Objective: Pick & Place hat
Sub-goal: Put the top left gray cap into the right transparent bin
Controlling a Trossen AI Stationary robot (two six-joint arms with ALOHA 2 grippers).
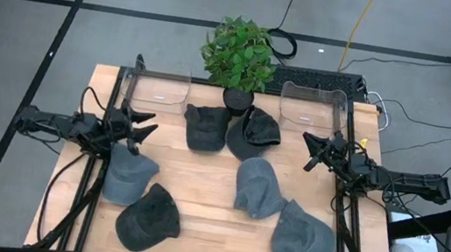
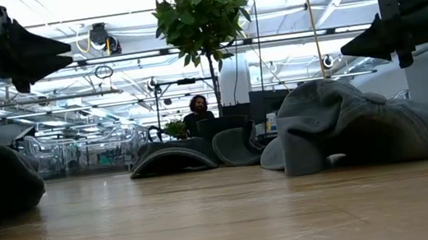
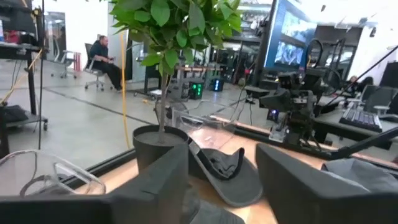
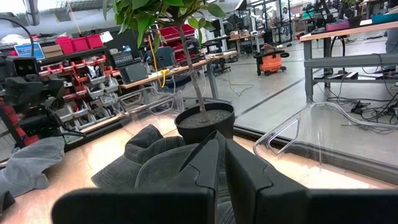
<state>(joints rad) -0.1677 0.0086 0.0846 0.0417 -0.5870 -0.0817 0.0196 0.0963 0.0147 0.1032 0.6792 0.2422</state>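
While six grey hats lie scattered on the table (image 1: 199, 184), both arms hang above its side edges holding nothing. At left of the high view, the left gripper (image 1: 144, 124) has its fingers spread, just above hat one (image 1: 126, 174), whose long axis runs up-down. Lower, hat two (image 1: 148, 217) leans diagonally. At upper centre, hat three (image 1: 206, 127) and hat four (image 1: 253, 132) flank the plant (image 1: 238, 54); bare wood lies below them. Hat five (image 1: 257, 187) and hat six (image 1: 302, 232) trail toward lower right. The right gripper (image 1: 312, 151) has its fingers pressed together, below the right bin (image 1: 312, 106).
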